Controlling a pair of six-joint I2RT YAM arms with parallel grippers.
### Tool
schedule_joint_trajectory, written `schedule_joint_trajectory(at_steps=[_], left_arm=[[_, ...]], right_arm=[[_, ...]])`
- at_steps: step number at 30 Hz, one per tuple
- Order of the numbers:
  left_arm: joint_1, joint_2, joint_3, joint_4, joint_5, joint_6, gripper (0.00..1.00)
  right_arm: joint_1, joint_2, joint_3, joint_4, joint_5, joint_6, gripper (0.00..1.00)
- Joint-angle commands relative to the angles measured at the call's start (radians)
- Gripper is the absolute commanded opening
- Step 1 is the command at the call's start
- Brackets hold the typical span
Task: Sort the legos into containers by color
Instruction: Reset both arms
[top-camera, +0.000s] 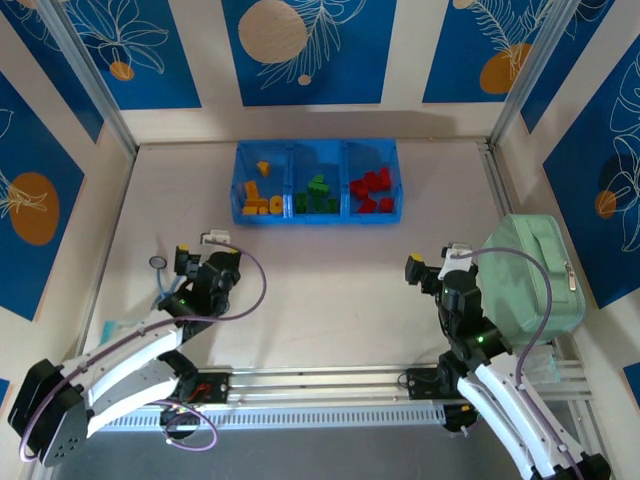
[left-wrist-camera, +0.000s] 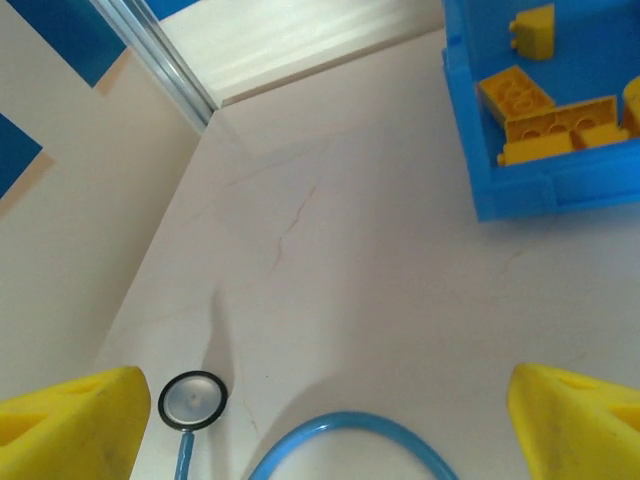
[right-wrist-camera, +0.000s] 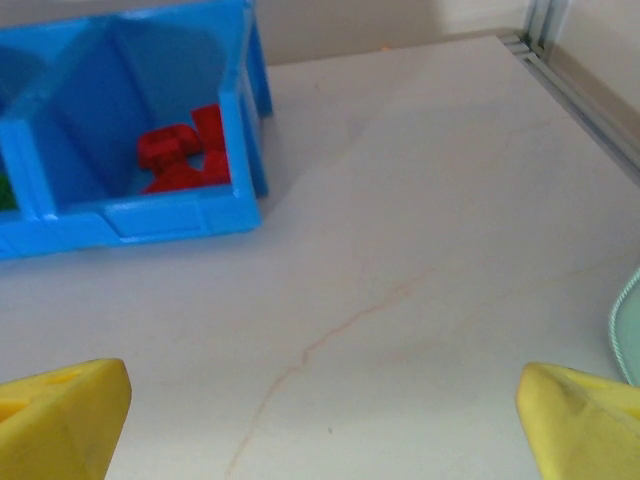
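The legos lie grouped by colour in the blue tray, which stands at the far middle of the table: yellow legos in the left compartment, green legos in the middle one and red legos in the right one (a divider stands between each colour and the next). The left claw hovers over the table on the near left, well apart from the tray, its yellow fingers spread wide with nothing between them. Its wrist camera looks up at the tray's left compartment, where several yellow bricks lie against the near wall. The right claw hovers on the near right, also well apart from the tray, its fingers likewise spread wide and empty. Its wrist camera catches the red bricks in the end compartment. A stethoscope with a blue tube lies on the table just beside the left claw, its round chest piece flat on the surface. A mint-green zipped case rests at the table's right edge, close beside the right arm
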Motion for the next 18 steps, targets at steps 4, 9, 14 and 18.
schedule_joint_trajectory(at_steps=[4,9,14,18], left_arm=[[-0.003,-0.010,-0.010,0.065,-0.086,0.015,0.92],[-0.001,-0.084,-0.072,0.134,-0.164,0.075,0.92],[-0.002,-0.157,-0.156,0.063,-0.195,0.020,0.93],[-0.001,-0.262,-0.231,0.065,-0.218,0.000,0.94]], right_arm=[[-0.006,0.024,-0.069,0.118,0.025,-0.032,0.99],[-0.025,0.029,-0.059,0.092,0.035,-0.006,0.99],[-0.034,0.027,-0.059,0.087,0.031,-0.001,0.99],[-0.037,0.037,-0.057,0.091,0.031,0.001,0.99]])
